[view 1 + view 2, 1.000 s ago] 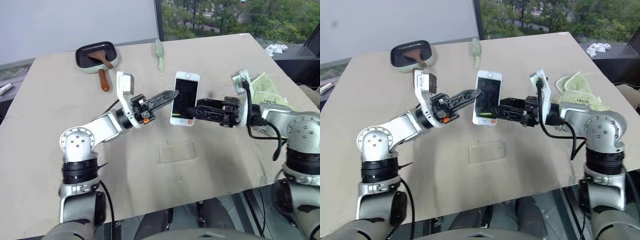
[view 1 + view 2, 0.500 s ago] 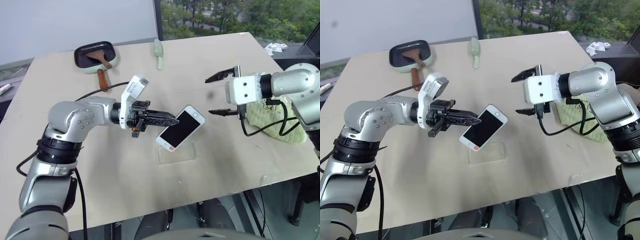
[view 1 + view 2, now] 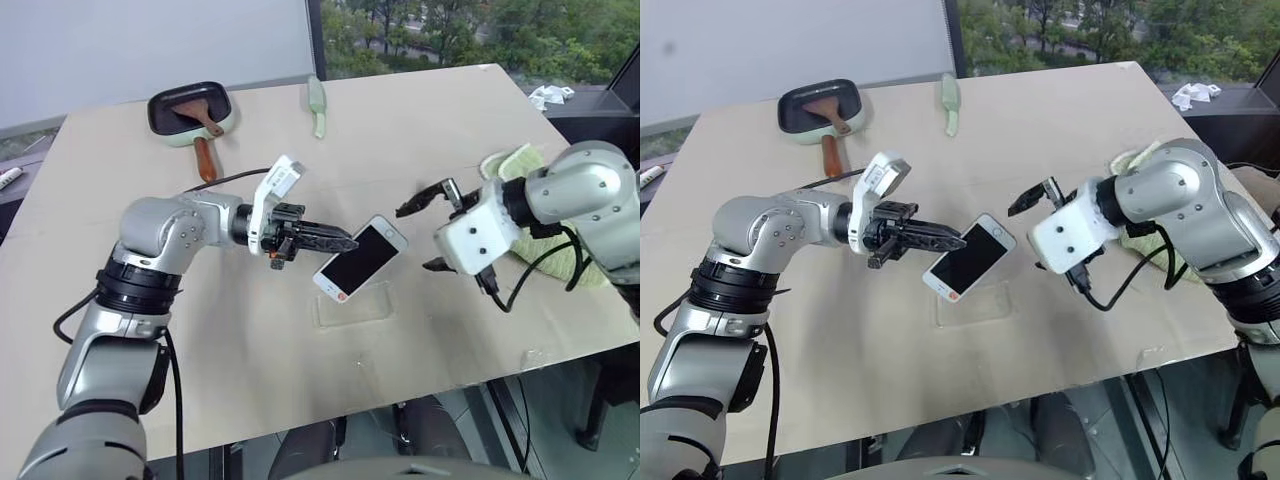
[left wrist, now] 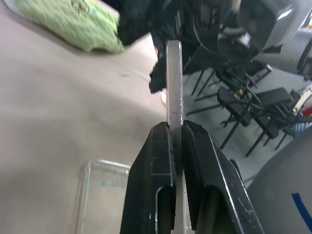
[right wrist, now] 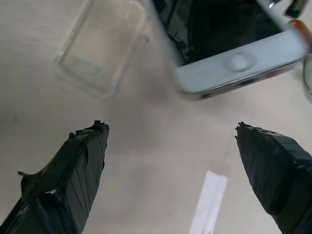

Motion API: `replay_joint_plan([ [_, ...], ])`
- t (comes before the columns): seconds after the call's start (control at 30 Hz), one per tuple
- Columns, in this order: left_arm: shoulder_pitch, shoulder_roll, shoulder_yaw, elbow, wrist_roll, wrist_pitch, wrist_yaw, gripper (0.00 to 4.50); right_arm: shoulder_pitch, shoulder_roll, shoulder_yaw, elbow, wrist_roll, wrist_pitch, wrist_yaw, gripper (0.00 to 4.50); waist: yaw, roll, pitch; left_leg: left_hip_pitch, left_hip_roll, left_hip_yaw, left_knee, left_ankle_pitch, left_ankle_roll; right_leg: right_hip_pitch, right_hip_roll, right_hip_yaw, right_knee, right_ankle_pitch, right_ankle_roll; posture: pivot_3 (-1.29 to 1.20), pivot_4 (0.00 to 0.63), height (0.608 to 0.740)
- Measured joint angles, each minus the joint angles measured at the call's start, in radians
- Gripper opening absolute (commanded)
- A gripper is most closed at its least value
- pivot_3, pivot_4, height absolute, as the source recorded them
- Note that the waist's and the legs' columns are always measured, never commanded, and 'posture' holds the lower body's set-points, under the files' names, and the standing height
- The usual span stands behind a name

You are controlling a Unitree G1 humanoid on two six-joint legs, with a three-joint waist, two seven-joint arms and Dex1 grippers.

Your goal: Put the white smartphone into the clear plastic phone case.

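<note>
Nearest, clear plastic rectangular phone case flat on beige table, just above it white black-screened smartphone tilted, pinched by left gripper, right gripper spread wide beside it, holding nothing, green cloth beyond.

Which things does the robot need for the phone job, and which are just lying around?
Needed: white smartphone, clear plastic phone case, left gripper, right gripper.

Lying about: pan with wooden spatula, pale green utensil, green cloth.
</note>
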Motion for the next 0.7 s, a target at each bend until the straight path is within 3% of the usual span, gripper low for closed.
replay_joint_plan([
  [0.17,-0.001,-0.014,-0.006,0.018,0.036,0.0,-0.015,0.0,-0.015,0.067,0.014,-0.012,-0.011,0.034,0.004,4.49,0.001,0.0,0.0,0.0,0.0,0.0,0.0,0.0,0.0,0.0,-0.001,0.0,0.0,0.0,0.0,0.0,0.15,0.74],
  [0.7,-0.001,-0.036,-0.013,0.018,0.064,0.004,-0.051,0.0,-0.03,0.124,0.024,-0.037,-0.003,-0.035,0.043,4.49,0.0,0.0,0.0,0.0,0.0,0.0,0.001,0.0,0.0,0.0,0.0,-0.001,0.0,0.0,0.0,0.0,0.15,0.74],
])
